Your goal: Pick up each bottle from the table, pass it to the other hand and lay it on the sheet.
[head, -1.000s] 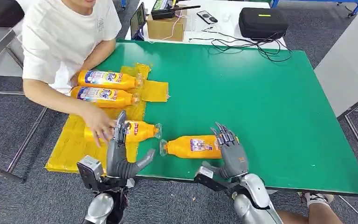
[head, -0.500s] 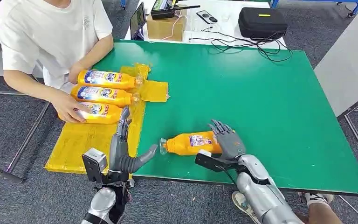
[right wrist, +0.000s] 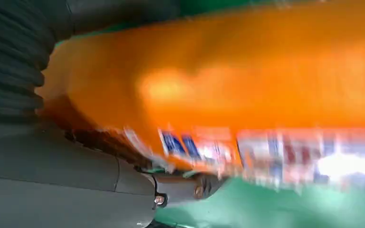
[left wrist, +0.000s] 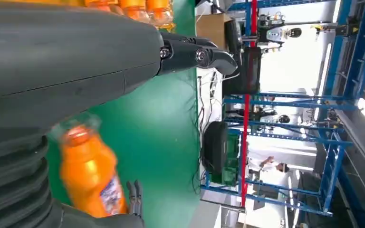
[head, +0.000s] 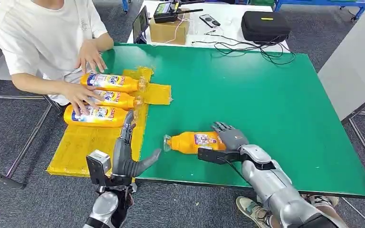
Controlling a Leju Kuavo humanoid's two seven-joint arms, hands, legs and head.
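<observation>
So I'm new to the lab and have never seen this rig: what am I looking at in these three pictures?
It is a humanoid robot with two silver arms. The wide picture comes from its head, looking down at a green table. The other two come from cameras at its wrists, so they look turned. Its right hand is starting to close around an orange bottle lying on the table. Its left hand is open, holding nothing, over the edge of a yellow sheet. Three more bottles lie on the sheet, where a seated person's hand is touching them.
</observation>
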